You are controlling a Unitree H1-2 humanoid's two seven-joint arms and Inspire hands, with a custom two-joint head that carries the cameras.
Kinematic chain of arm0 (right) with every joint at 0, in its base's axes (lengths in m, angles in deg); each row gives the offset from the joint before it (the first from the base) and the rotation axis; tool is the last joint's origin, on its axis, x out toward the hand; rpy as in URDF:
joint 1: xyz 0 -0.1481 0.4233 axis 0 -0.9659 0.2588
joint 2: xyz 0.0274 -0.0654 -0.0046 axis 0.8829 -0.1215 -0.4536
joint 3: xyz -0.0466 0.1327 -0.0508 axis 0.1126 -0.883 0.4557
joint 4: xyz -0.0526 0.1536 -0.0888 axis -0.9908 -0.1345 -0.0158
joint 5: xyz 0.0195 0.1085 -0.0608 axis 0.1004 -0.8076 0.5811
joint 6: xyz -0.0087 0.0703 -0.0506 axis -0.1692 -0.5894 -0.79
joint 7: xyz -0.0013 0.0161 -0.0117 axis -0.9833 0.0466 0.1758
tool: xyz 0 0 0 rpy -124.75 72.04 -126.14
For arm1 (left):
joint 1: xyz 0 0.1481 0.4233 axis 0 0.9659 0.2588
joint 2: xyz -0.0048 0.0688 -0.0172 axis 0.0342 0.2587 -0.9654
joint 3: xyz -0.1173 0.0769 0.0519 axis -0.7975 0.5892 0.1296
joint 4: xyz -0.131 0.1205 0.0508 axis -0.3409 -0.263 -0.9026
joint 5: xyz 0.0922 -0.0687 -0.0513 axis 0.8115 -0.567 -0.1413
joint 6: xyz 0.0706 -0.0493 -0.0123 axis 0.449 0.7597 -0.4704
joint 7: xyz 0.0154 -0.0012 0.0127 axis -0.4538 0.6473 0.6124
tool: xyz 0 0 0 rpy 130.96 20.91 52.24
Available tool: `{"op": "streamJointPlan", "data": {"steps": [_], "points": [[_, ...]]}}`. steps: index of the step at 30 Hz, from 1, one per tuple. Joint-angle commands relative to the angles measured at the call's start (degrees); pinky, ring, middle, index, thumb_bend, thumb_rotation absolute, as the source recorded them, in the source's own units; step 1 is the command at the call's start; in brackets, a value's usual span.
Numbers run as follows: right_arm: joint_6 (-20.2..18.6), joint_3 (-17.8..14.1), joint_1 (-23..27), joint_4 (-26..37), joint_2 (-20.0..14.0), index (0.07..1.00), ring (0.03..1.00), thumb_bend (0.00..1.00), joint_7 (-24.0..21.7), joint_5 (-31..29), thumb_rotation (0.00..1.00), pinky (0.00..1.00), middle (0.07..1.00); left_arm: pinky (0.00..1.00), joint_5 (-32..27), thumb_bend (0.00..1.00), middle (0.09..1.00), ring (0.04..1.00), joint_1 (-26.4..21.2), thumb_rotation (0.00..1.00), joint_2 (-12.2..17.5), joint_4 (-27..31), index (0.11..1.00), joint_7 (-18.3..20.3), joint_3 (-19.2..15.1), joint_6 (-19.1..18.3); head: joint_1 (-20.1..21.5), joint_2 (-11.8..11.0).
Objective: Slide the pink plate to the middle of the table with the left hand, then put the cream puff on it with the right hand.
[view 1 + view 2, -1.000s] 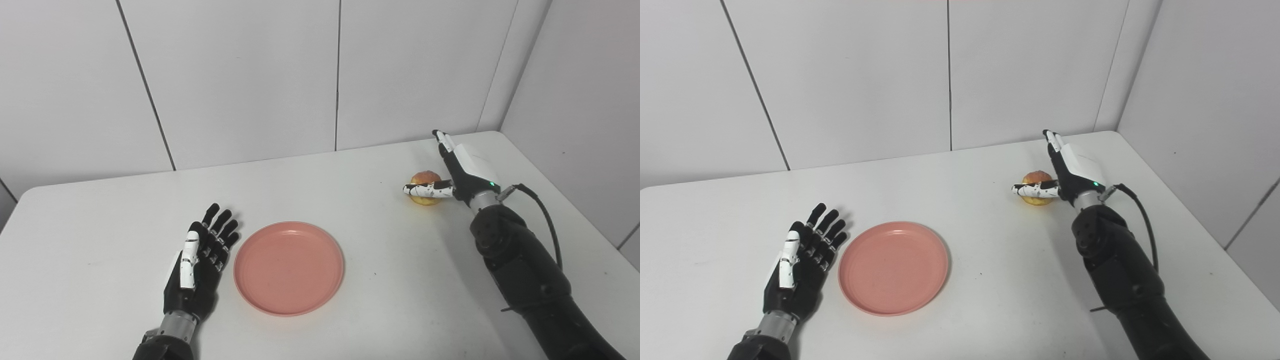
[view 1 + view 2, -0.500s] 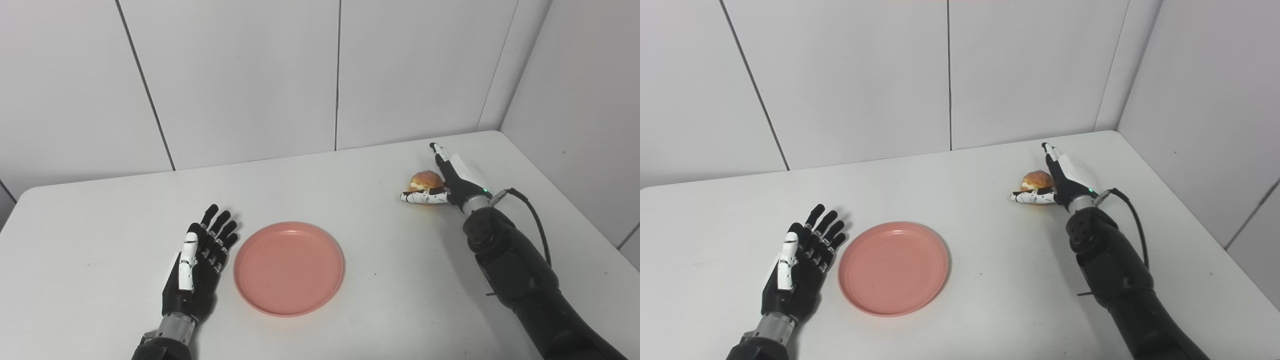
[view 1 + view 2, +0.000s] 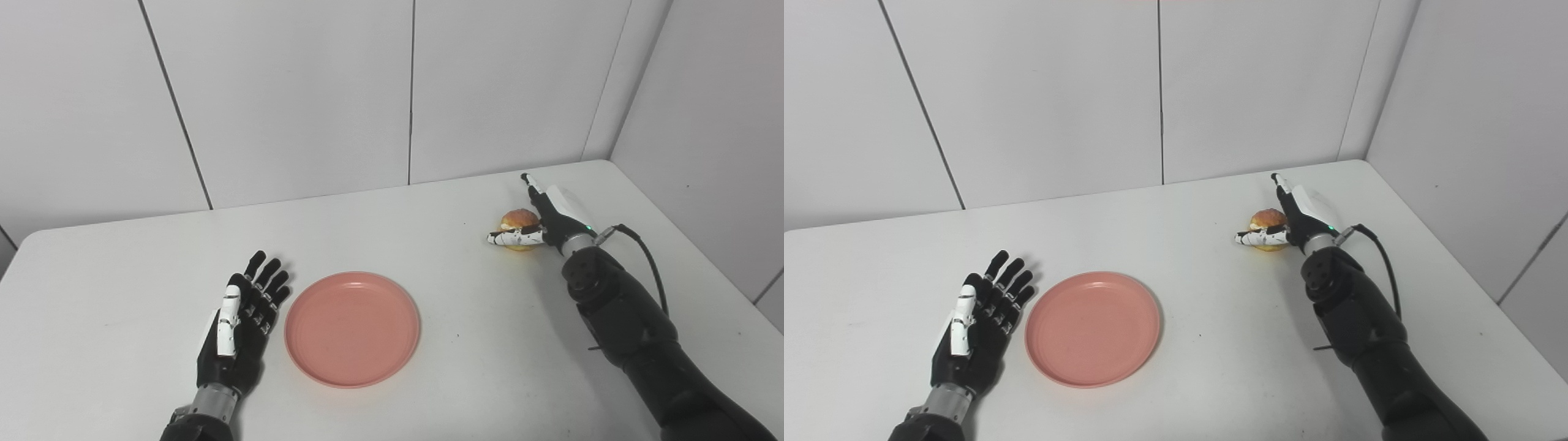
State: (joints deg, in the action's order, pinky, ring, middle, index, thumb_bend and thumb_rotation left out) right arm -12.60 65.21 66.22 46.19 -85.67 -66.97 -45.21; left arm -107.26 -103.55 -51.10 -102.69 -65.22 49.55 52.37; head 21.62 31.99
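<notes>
White wall panels close off the back and right side, and I see a white table (image 3: 429, 220) under both arms. Going by the left eye view, the pink plate (image 3: 352, 328) lies flat near the table's middle, toward the front. My left hand (image 3: 242, 324) rests just left of the plate, palm up, fingers straight and spread, holding nothing and not touching the rim. Well to the right of the plate and farther back sits the cream puff (image 3: 518, 220). My right hand (image 3: 551, 214) stands on edge against the puff's right side, fingers stretched past it, thumb crossing in front of the puff; nothing is clamped.

Switching to the right eye view, the plate (image 3: 1092, 328) reads the same, with bare table between it and the cream puff (image 3: 1268, 219). The right hand (image 3: 1304, 211) brackets the puff, thumb low across its front, fingers unbent. The left hand (image 3: 979, 331) lies flat beside the plate, fingers apart.
</notes>
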Motion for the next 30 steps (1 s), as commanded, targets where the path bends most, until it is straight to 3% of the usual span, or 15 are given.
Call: {"op": "streamJointPlan", "data": {"steps": [1,7,13,15,18,19,21,30], "points": [[-0.4,0.3,1.9,0.3,-1.0,0.965,0.881,0.81,0.0,-0.4,0.39,0.70,0.964,0.98,0.4,0.39,0.971,0.965,4.8,1.00,1.1,-3.3,0.969,-1.2,-0.4,-5.4,0.0,0.0],[-2.8,1.4,2.4,0.4,-1.9,0.897,0.874,0.79,-2.2,0.0,0.40,0.73,0.929,0.98,0.6,0.39,0.966,0.961,5.0,1.00,1.0,-2.7,0.964,-1.5,-0.4,-5.8,-0.1,0.6],[-6.0,1.9,2.3,2.4,-2.4,0.765,0.823,0.74,-3.8,0.3,0.22,0.72,0.842,0.98,0.7,0.39,0.964,0.957,5.0,1.00,1.1,-2.7,0.961,-1.5,-0.3,-5.8,-0.2,0.8],[-6.9,2.5,2.3,2.9,-2.8,0.716,0.651,0.73,-4.1,0.9,0.10,0.55,0.697,0.98,0.6,0.39,0.961,0.957,4.9,1.00,1.0,-2.7,0.958,-1.6,-0.3,-5.9,-0.2,0.8],[-8.2,3.8,2.7,2.9,-3.4,0.669,0.572,0.71,-4.5,2.2,0.02,0.49,0.627,0.98,0.5,0.39,0.963,0.959,4.9,1.00,1.0,-2.9,0.961,-1.5,-0.4,-5.8,-0.1,1.0],[-8.6,4.2,2.8,2.7,-3.6,0.596,0.535,0.62,-4.5,2.7,0.01,0.45,0.544,0.98,0.4,0.39,0.964,0.959,4.8,1.00,1.0,-3.0,0.962,-1.4,-0.5,-5.8,-0.1,1.0],[-9.3,4.8,2.8,2.6,-3.7,0.541,0.428,0.54,-4.1,3.8,0.00,0.35,0.447,0.98,0.4,0.39,0.966,0.961,4.8,1.00,1.0,-2.9,0.966,-1.4,-0.5,-5.8,-0.1,1.2],[-10.9,5.9,2.5,3.5,-4.2,0.498,0.454,0.53,-3.8,4.6,0.00,0.36,0.471,0.98,0.4,0.39,0.963,0.957,4.8,1.00,0.9,-2.5,0.964,-1.8,-0.7,-6.4,0.0,1.4]]}}
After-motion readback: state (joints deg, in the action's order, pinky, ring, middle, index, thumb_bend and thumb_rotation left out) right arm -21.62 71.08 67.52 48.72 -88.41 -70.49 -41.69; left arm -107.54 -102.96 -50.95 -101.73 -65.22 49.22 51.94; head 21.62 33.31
